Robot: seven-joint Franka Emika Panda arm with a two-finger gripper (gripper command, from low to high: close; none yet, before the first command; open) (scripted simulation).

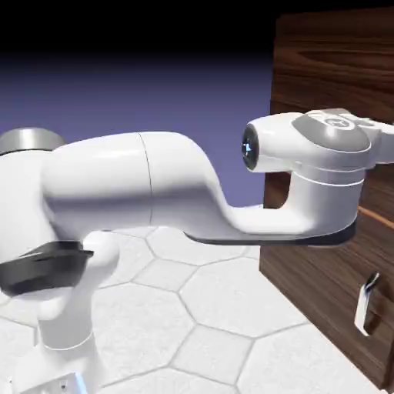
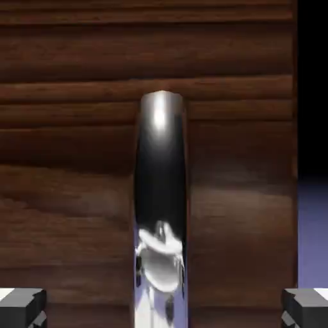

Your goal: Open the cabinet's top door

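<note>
I have the gripper (image 2: 164, 311) in front of the top door (image 2: 77, 160), fingers wide apart, its silver handle (image 2: 160, 211) centred between them at lower middle. Nothing is grasped yet; closing and pulling remain.

1. The cabinet (image 1: 331, 77) stands on the floor (image 1: 208, 323), at the exterior view's right.
2. The arm (image 1: 154, 185) reaches across to the cabinet's front.
3. In the hand view, the top door's handle (image 2: 160, 192) sits between the two fingers (image 2: 22, 306), touching neither.
4. The lower handle (image 1: 367, 304) sits below the arm.
</note>
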